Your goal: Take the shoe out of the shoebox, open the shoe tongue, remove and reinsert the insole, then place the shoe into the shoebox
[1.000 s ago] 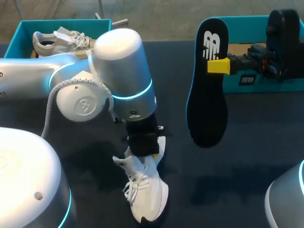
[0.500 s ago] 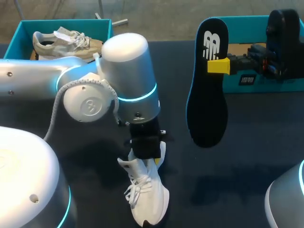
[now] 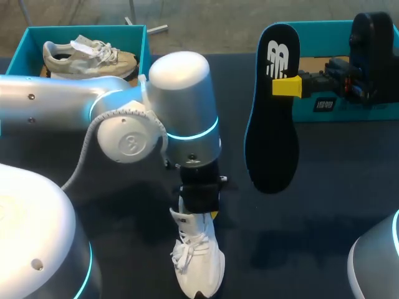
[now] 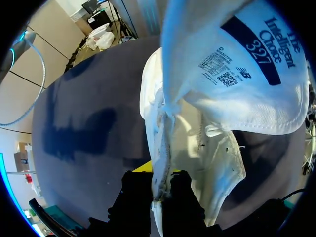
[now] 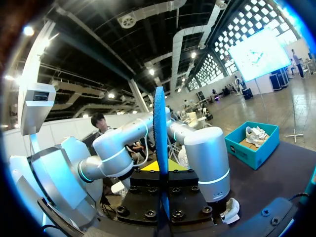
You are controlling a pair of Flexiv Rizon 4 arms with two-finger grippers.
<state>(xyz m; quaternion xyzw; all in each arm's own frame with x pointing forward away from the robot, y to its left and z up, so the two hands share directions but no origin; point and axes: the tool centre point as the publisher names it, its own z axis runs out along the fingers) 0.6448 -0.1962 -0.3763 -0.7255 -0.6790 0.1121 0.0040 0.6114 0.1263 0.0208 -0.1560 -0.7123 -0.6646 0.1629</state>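
A white shoe (image 3: 198, 261) stands on the dark table, toe toward the near edge. My left gripper (image 3: 202, 208) is shut on its heel collar from above. In the left wrist view the gripper (image 4: 161, 180) pinches the thin white collar edge, and the shoe's tongue (image 4: 247, 74) with its printed label is folded open ahead. My right gripper (image 3: 288, 86) is shut on a black insole (image 3: 271, 124) with a blue rim, held upright in the air beside the right shoebox (image 3: 324, 106). The right wrist view shows that insole (image 5: 159, 128) edge-on between the gripper (image 5: 160, 175).
A second teal shoebox (image 3: 22, 47) at the far left holds a beige shoe (image 3: 87, 55). My left arm's big silver elbow (image 3: 181, 99) stands over the middle of the table. Bare dark tabletop (image 3: 312, 218) lies under the hanging insole.
My left arm has moved to the right with the white shoe, and the shoe has swung so its toe points more straight toward the near edge. The right arm and insole have stayed put.
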